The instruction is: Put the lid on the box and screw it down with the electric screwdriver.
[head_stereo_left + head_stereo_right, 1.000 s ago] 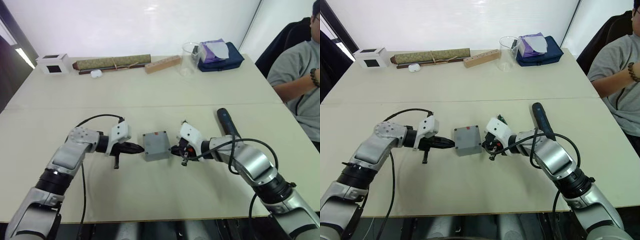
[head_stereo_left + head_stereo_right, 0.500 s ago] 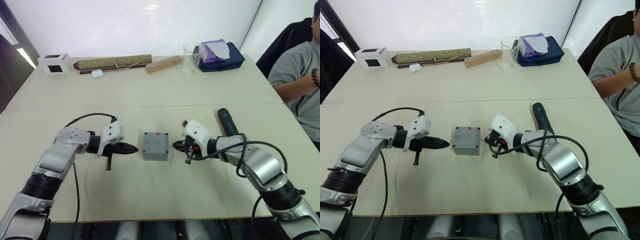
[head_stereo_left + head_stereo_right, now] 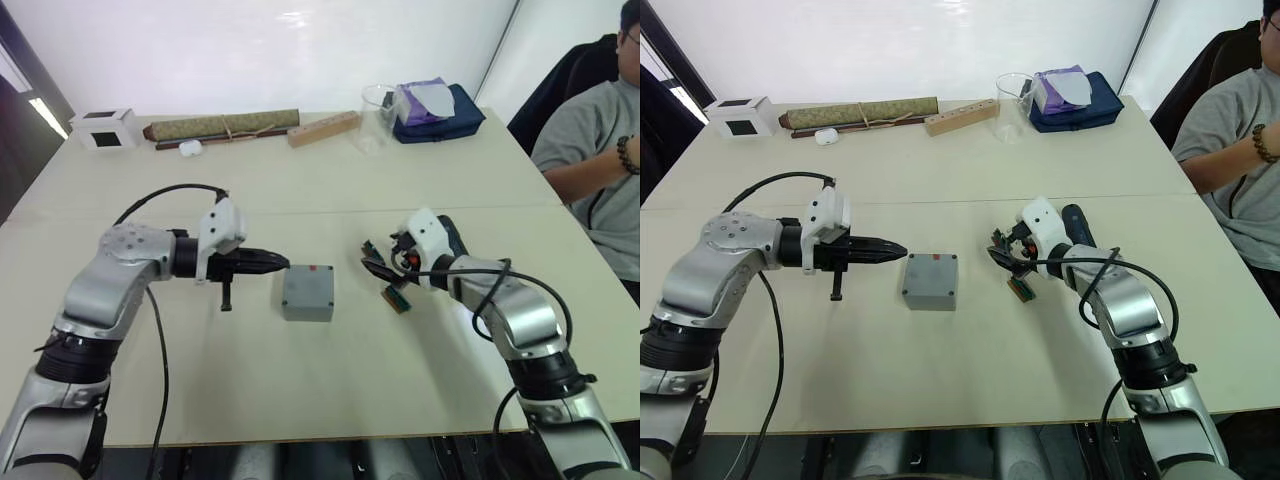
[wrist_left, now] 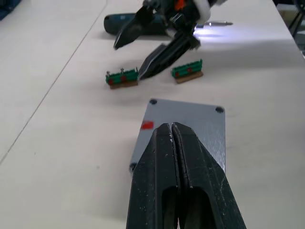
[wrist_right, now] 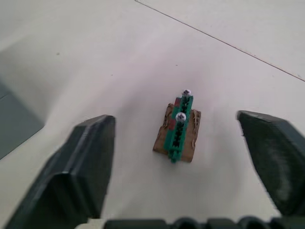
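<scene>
The grey box [image 3: 305,311] stands mid-table with the lid [image 4: 190,119] lying flat on it, red mark up. My left gripper [image 3: 280,264] is shut and empty, its tip just short of the box's left far corner. To the right of the box, my right gripper [image 3: 385,266] stands open over a small green screw holder [image 5: 177,127], holding nothing. The dark electric screwdriver [image 3: 1074,222] lies on the table behind the right wrist, its bit [image 4: 218,23] lit white.
A second green screw holder [image 4: 122,78] lies near the first. Along the far edge are a white cube [image 3: 103,127], an olive roll [image 3: 222,125], a wooden block [image 3: 325,128], a clear cup [image 3: 375,105] and a navy bag [image 3: 440,105]. A seated person [image 3: 590,150] is at the right.
The right gripper has drawn back from the box's side. The right gripper has moved right and opened over a green screw holder. The left gripper stays shut.
</scene>
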Controlling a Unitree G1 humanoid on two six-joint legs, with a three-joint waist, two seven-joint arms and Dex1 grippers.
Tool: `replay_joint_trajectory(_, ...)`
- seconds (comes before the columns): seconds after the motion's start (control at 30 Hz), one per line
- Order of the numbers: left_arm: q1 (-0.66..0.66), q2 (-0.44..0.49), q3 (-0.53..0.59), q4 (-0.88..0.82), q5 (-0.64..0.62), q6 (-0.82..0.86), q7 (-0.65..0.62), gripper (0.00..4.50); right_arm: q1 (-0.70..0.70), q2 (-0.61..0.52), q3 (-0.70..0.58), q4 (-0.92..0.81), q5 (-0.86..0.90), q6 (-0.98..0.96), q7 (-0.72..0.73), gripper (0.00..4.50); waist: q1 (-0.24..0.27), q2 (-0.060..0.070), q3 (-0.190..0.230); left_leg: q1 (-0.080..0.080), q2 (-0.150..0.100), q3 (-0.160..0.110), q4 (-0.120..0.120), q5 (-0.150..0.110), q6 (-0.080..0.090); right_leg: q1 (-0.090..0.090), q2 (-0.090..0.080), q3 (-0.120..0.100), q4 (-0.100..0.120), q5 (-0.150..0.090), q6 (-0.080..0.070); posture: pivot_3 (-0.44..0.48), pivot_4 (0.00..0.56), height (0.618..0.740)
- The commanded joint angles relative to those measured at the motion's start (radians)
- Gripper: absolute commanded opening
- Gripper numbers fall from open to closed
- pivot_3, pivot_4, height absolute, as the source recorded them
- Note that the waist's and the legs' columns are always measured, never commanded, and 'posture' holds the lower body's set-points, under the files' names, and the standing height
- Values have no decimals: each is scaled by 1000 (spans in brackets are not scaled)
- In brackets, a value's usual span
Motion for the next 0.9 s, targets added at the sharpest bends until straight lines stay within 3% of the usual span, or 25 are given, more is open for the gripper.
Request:
replay_joint_trajectory(0.03,-19,-1,-4,-38,-9,2,7,0,-32,22,-30,35,4,-24,-1,4447,1,0,0,0,0,0,0,0,0,0,0,0,0,0,0,0,150,736)
replay_joint_trajectory(0.77,-43,-21,2,-52,-34,24,34,0,-42,69,-62,88,13,-31,-1,4447,1,0,0,0,0,0,0,0,0,0,0,0,0,0,0,0,150,736)
replay_joint_trajectory(0.9,-45,-23,-3,-52,-33,25,35,0,-40,73,-58,90,13,-24,0,3092,1,0,0,0,0,0,0,0,0,0,0,0,0,0,0,0,150,736)
